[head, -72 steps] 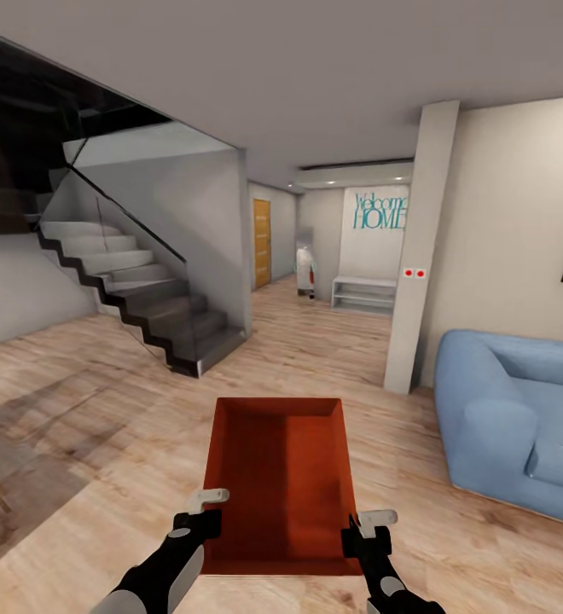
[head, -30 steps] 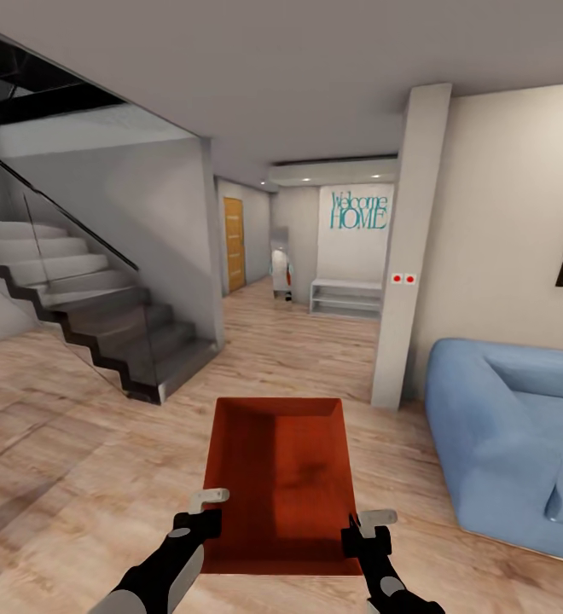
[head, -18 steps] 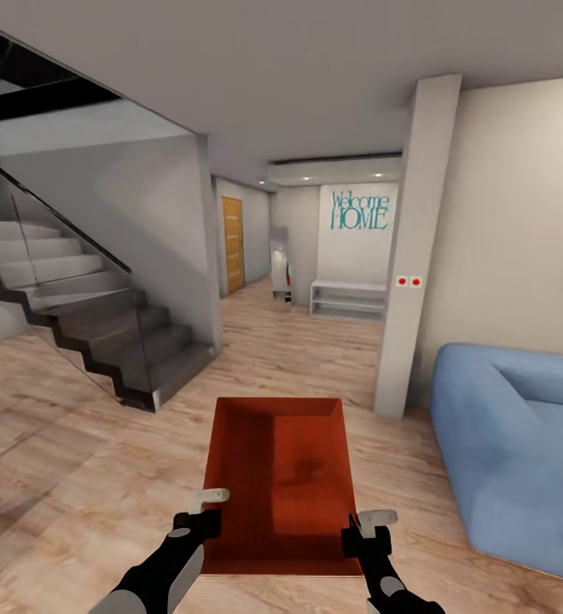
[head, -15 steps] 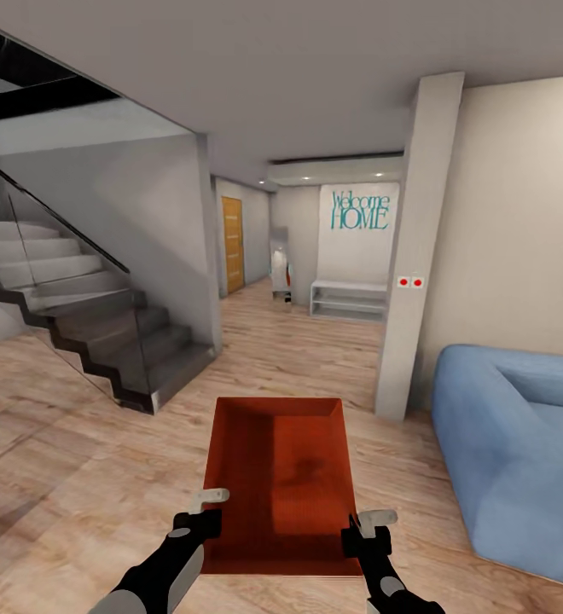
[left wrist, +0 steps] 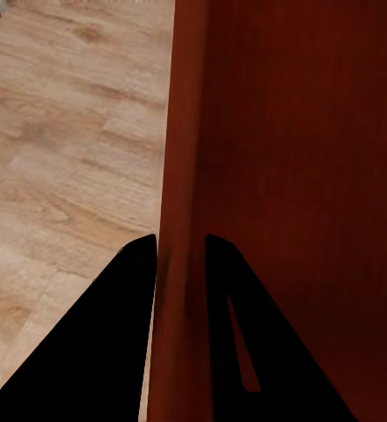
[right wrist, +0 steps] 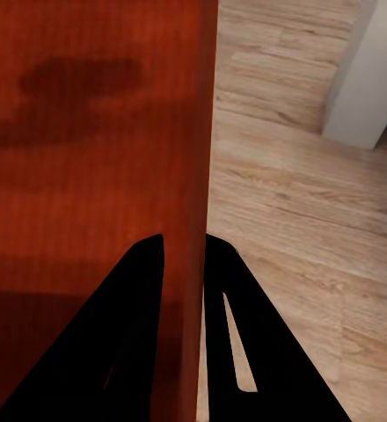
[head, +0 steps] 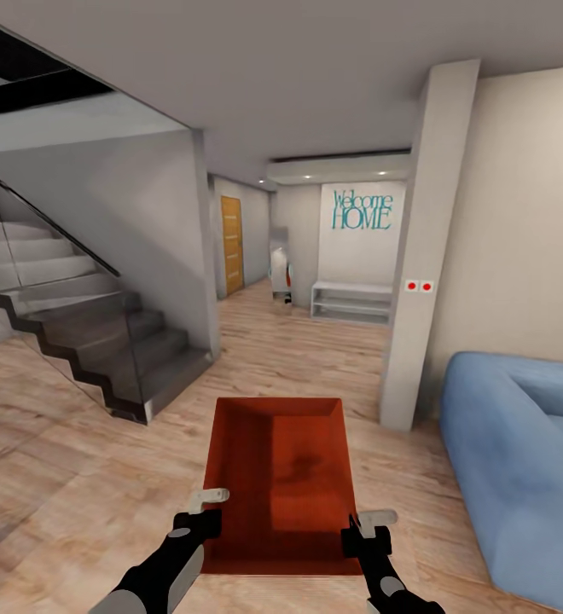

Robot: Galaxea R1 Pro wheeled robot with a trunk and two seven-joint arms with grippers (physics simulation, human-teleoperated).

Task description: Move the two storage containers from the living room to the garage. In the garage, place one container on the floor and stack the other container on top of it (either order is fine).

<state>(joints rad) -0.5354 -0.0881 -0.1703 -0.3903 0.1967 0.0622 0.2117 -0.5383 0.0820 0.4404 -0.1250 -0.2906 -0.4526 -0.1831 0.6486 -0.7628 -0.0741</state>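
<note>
— Where was the storage container at that moment?

— Held out in front of the robot, above the light wood plank floor of the living room, its open top facing up and its long sides running away from the camera. One arm gripped each long side near the close end.

— How did the left gripper sit on it?

— In the left wrist view its two dark fingers straddled the thin left wall: one finger outside over the floor, the other inside the box. They were closed down to the thickness of that wall, pinching it.

— And the right gripper?

— The same, mirrored. In the right wrist view the right wall ran straight between the fingers, one inside against the red-orange base, one outside. The gap was only as wide as the wall, so it was clamped too.

— What stood around?

— A blue sofa at the right, a pale pillar just beside it, a glass-railed staircase at the left, and a hallway ahead with a "Welcome HOME" sign.
</note>
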